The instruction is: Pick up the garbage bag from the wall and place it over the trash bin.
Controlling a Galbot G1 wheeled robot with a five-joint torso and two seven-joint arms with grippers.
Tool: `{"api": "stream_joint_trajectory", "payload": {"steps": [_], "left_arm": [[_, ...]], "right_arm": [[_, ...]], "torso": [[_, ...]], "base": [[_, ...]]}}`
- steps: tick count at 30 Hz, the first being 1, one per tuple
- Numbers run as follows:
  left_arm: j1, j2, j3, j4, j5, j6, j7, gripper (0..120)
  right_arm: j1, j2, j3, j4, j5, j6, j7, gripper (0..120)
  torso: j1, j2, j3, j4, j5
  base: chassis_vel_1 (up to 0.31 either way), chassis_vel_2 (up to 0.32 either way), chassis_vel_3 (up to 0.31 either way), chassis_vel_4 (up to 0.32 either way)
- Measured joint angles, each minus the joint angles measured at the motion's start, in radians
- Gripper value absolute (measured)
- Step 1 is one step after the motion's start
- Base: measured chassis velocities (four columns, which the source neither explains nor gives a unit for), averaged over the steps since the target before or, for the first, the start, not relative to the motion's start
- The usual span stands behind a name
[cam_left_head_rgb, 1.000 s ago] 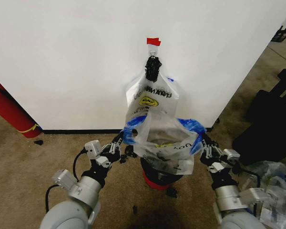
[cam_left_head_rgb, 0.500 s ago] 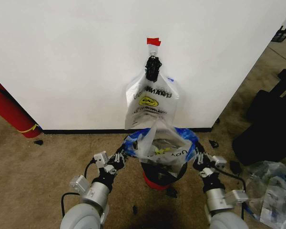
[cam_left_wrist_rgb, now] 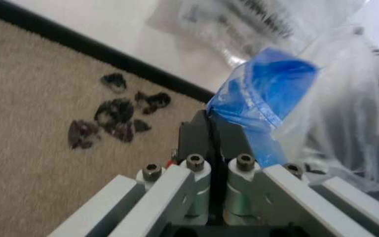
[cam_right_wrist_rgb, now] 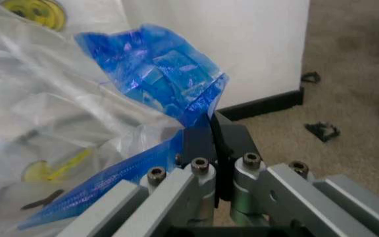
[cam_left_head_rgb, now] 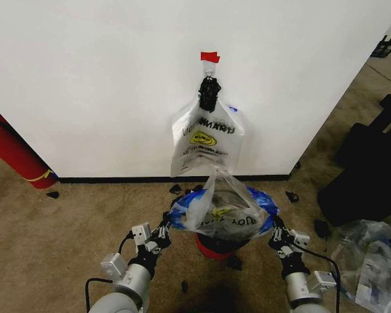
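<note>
1 translucent garbage bag (cam_left_head_rgb: 223, 210), blue-edged, smiley-printed

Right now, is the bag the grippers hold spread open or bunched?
Spread open: the bag is stretched between both shut grippers above the bin.

At least three printed bags (cam_left_head_rgb: 225, 210) (cam_left_head_rgb: 207, 140), one bin (cam_left_head_rgb: 216, 245), one fire extinguisher (cam_left_head_rgb: 12, 153), two hands (cam_left_head_rgb: 164, 225) (cam_left_head_rgb: 274, 229)

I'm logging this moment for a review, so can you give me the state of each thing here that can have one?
garbage bag: stretched open between both grippers, draped over the bin.
trash bin: upright, mostly covered by the bag.
second bag: hanging on the wall hook.
left gripper: shut on the bag's blue edge.
right gripper: shut on the bag's blue edge.
fire extinguisher: leaning by the wall.
</note>
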Motion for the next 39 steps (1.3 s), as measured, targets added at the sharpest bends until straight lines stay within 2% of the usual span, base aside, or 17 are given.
{"api": "stream_joint_trajectory", "payload": {"steps": [13,23,28,34,39], "left_arm": [[0.066,0.027,-0.002,0.003,-0.007,0.071,-0.028,0],[0.126,0.090,-0.028,-0.105,-0.064,0.134,-0.053,0],[0.086,0.090,-0.011,-0.062,-0.067,0.158,-0.065,0],[-0.043,0.050,0.034,0.033,-0.096,0.186,-0.096,0],[-0.074,0.037,0.044,0.065,-0.117,0.214,-0.117,0]], "right_arm": [[0.031,0.014,-0.026,-0.064,-0.004,-0.030,0.021,0],[-0.060,-0.012,-0.030,-0.017,-0.024,-0.060,0.016,0],[-0.011,-0.022,-0.029,-0.049,-0.021,-0.088,0.022,0],[0.117,-0.040,-0.041,-0.099,0.038,-0.171,0.030,0],[0.142,-0.048,-0.043,-0.106,0.071,-0.223,0.022,0]], "torso": [[0.000,0.000,0.000,0.0001,0.0000],[0.000,0.000,0.000,-0.0001,0.0001],[0.000,0.000,0.000,0.0000,0.0000],[0.000,0.000,0.000,0.0001,0.0001],[0.000,0.000,0.000,0.0000,0.0000]], "base": [[0.000,0.000,0.000,0.000],[0.000,0.000,0.000,0.000],[0.000,0.000,0.000,0.000],[0.000,0.000,0.000,0.000],[0.000,0.000,0.000,0.000]]}}
